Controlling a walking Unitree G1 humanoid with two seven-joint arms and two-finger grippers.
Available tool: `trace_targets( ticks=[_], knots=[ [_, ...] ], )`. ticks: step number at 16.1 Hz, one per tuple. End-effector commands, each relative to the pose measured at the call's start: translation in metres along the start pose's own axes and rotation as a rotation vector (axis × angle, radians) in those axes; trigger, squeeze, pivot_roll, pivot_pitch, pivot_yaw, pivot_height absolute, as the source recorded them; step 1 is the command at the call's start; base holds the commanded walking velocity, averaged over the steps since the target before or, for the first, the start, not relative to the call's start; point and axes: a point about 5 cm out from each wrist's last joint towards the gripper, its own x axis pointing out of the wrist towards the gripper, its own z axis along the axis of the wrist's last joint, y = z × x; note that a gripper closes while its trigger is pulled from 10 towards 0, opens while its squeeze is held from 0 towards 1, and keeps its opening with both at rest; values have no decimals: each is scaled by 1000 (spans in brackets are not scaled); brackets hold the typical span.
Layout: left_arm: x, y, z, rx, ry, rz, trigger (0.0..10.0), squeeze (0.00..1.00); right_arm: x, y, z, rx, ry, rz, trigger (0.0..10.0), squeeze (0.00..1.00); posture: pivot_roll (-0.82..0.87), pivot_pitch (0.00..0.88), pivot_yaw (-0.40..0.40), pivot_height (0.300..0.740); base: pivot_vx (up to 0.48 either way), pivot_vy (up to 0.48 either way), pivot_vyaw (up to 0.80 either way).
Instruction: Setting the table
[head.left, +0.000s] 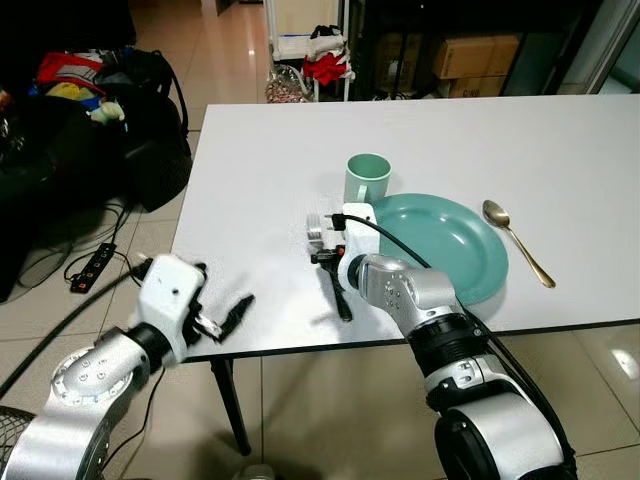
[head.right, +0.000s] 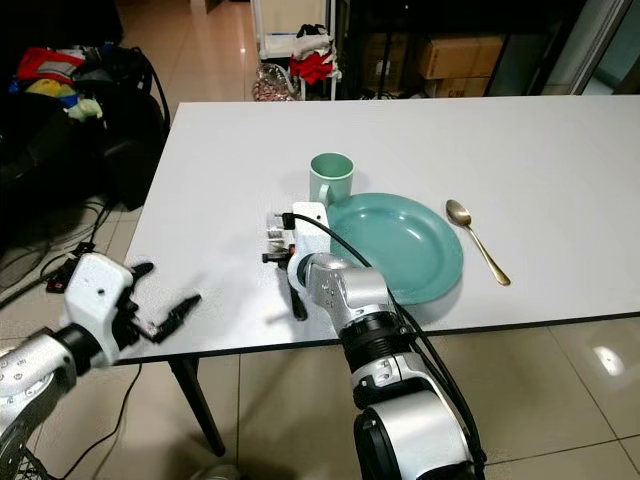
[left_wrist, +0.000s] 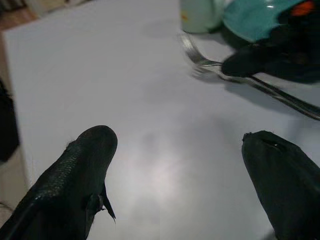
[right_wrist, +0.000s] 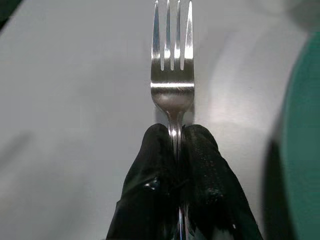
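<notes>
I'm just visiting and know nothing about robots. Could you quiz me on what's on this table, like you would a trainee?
1. True or false: the right gripper is shut on the silver metal fork.
2. What lies right of the round teal plate? A) knife B) gold spoon C) napkin
3. Fill in: the pale green mug stands just beyond the plate's ____ rim.

Key: 1 true; 2 B; 3 left. The left gripper hovers open at the white table's near edge.

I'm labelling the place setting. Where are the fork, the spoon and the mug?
fork (right_wrist: 172, 90), right wrist view, on the neck below the tines.
spoon (head.left: 496, 213), left eye view, on the bowl.
mug (head.left: 367, 183), left eye view, on the outer wall.
</notes>
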Motion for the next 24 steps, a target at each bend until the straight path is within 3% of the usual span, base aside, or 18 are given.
trace_targets(
  ticks=[1, 9, 10, 11, 12, 17, 18, 19, 20, 24],
  knots=[
    [-2, -8, 3, -1, -4, -69, 10000, 0, 3, 3, -1, -5, 20, -28, 10000, 0, 143, 0, -3, 740, 0, 0, 0],
    [-3, -11, 5, -3, 4, -101, 10000, 0, 7, 5, -4, 41, 62, -72, 10000, 0, 142, 0, 2, 740, 0, 0, 0],
    [-3, -10, 5, 0, 7, -96, 10000, 0, 7, 5, -4, 40, 71, -63, 10000, 561, 143, 0, 1, 740, 0, 0, 0],
    [-3, -10, 5, 0, 7, -94, 10000, 0, 7, 5, -4, 41, 73, -61, 10000, 714, 143, 0, 1, 740, 0, 0, 0],
    [-3, -9, 5, 0, 7, -91, 10000, 0, 7, 6, -3, 45, 76, -53, 10000, 1000, 144, 0, 0, 740, 0, 0, 0],
    [-2, -6, 5, 14, 8, -72, 10000, 0, 5, 12, 8, 20, 38, -21, 10000, 1000, 146, 0, -1, 740, 0, 0, 0],
    [-2, -4, 7, 8, -4, -65, 10000, 0, 2, 14, 15, 14, 6, -4, 10000, 831, 146, 0, 0, 740, 0, 0, 0],
    [-2, -3, 9, 7, -17, -57, 10000, 0, -1, 13, 21, 0, -22, 0, 10000, 345, 144, 0, 1, 740, 0, 0, 0],
    [0, 0, 14, -6, -48, -37, 10000, 0, -9, 12, 35, -58, -102, 12, 10000, 0, 139, 0, 7, 740, 0, 0, 0],
    [5, 3, 20, -22, -83, -29, 10000, 0, -33, 19, 57, -189, -245, 193, 10000, 0, 126, 0, 24, 740, 0, 0, 0]
  ],
)
